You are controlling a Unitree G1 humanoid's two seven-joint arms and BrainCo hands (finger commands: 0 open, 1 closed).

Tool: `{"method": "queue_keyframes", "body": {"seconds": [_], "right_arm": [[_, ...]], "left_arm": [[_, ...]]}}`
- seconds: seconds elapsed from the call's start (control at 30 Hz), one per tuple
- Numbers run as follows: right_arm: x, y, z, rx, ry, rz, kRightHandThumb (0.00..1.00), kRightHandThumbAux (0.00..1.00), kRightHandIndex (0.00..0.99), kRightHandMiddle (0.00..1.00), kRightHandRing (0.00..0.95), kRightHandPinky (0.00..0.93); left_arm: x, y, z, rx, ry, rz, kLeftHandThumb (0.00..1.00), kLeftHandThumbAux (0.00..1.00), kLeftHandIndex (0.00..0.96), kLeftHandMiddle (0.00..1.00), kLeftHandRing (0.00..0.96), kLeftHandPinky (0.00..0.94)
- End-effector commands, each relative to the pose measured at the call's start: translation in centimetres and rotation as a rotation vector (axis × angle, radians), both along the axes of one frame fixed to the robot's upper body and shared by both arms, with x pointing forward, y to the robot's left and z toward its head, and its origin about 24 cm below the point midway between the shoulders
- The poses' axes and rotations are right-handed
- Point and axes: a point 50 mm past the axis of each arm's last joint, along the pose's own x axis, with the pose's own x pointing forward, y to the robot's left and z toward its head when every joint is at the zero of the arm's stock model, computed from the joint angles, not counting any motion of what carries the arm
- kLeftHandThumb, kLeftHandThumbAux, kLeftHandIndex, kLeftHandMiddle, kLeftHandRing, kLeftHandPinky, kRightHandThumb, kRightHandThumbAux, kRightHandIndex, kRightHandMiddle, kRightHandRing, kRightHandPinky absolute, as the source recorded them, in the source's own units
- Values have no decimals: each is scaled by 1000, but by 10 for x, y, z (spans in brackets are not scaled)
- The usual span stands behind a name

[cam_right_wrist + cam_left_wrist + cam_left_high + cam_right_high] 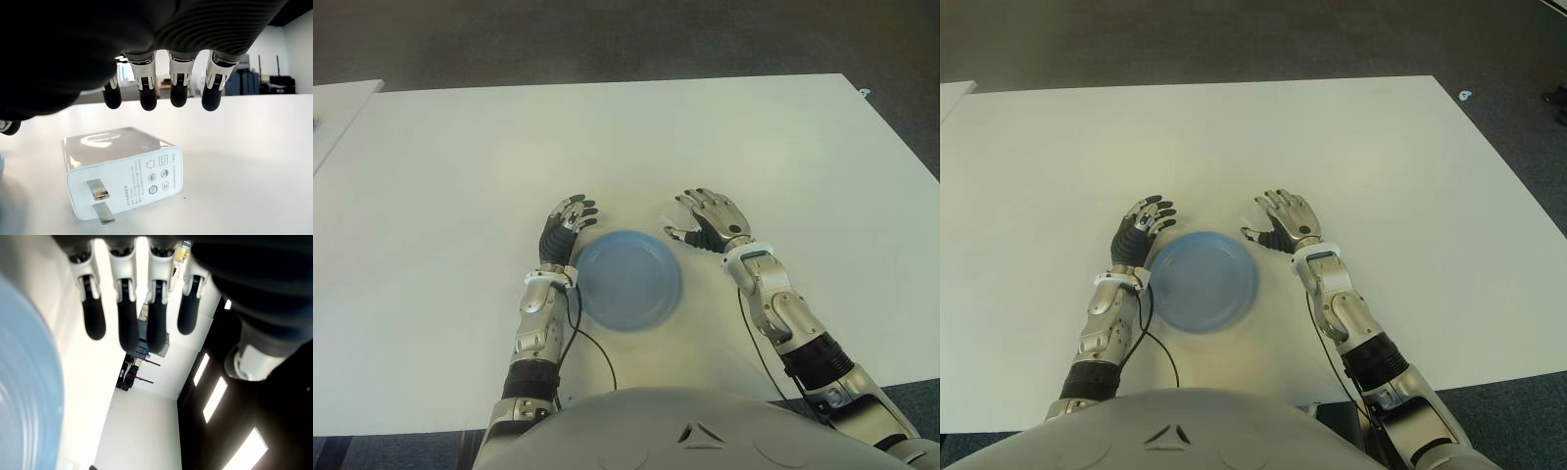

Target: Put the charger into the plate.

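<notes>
Hovering with spread, empty fingers (146,100) over the white charger (122,169) lying on the table (460,166) beside the blue plate (628,280), the right hand (713,220) must next close on it, while the left hand (566,227) shows open at the plate's other side.

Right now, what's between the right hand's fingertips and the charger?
Nothing. In the right wrist view the right hand hangs open over the white charger, only air between them; the charger lies on the bare white table.
</notes>
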Motion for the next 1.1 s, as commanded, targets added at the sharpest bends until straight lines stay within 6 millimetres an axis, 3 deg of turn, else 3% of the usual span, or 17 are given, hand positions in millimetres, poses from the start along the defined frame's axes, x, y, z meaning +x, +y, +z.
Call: {"method": "queue_keyframes", "body": {"seconds": [0.03,0.37,1.1], "right_arm": [[-3,-1,-6,15,7,-19,338,110,0,0,0,49],[-2,0,-5,37,-22,-44,352,119,0,0,0,6],[-2,-1,-4,39,-19,-75,372,121,0,0,0,0]], "left_arm": [[-6,-8,-9,-38,44,-6,0,555,318,374,369,363],[-5,-8,-10,-39,47,-5,0,564,318,378,366,351],[-5,-8,-12,-28,27,-15,0,567,323,385,374,360]]}}
